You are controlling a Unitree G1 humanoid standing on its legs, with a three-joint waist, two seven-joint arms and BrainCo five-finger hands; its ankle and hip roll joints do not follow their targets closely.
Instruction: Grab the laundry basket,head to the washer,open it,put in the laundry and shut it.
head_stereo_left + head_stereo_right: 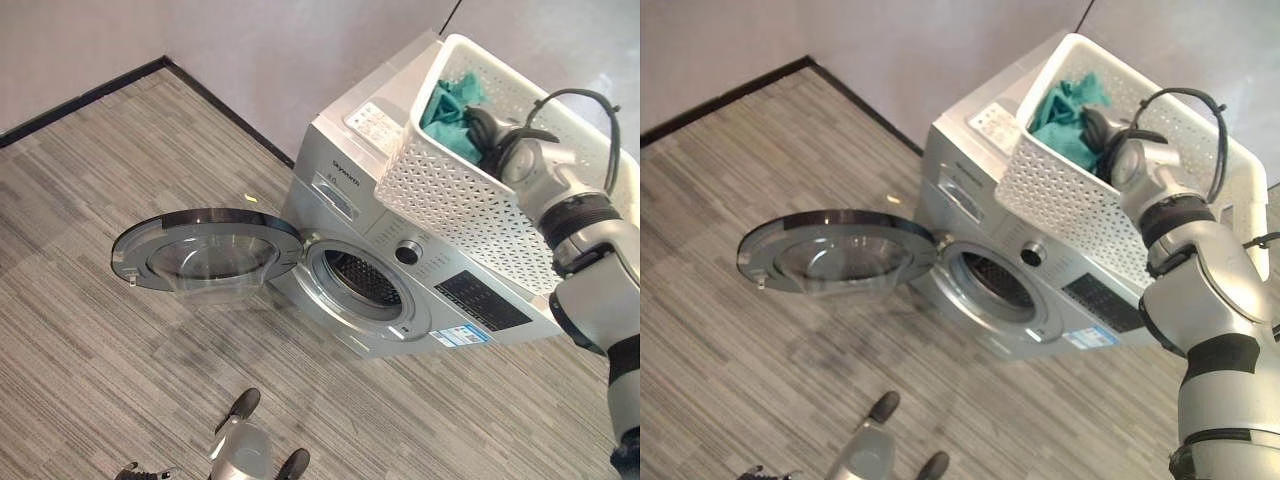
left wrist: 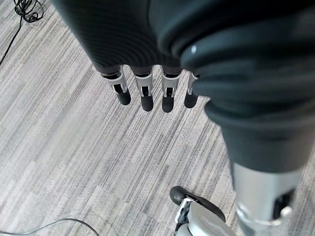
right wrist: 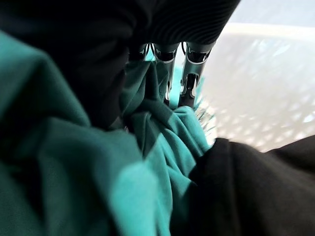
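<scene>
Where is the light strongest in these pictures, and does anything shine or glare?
Left eye view: the open washer door has pale reflections on its glass. Right wrist view: light glows through the white laundry basket wall, behind the teal cloth by the right hand. Left wrist view: the floor is evenly lit below the open left hand.

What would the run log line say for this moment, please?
washer door: open | laundry basket: on washer top | right hand: fingers in teal cloth inside basket, grip unclear | left hand: open over floor
</scene>
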